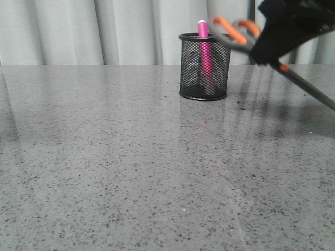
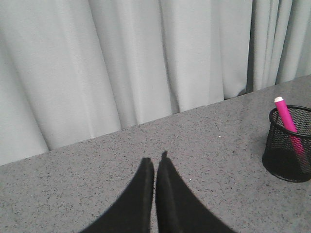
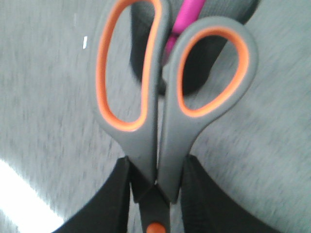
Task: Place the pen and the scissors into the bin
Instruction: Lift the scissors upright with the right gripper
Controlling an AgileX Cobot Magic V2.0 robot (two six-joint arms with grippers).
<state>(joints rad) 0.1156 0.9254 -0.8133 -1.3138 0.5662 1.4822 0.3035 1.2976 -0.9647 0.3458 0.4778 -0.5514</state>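
The black mesh bin (image 1: 191, 68) stands upright at the back of the table, right of centre. The magenta pen (image 1: 204, 49) leans inside it, its white end poking above the rim. The scissors (image 1: 235, 30) hang in the air just right of the bin. Their orange-lined handles point toward the rim and their dark blades slope down to the right. My right gripper (image 1: 264, 52) is shut on the scissors (image 3: 160, 111) just above the orange pivot. My left gripper (image 2: 154, 160) is shut and empty. It hovers over bare table, away from the bin (image 2: 277, 155) and pen (image 2: 286, 119).
A pale grey curtain (image 1: 104, 31) hangs right behind the table's back edge, close behind the bin. The speckled grey tabletop (image 1: 131, 172) stretches out in front of and to the left of the bin.
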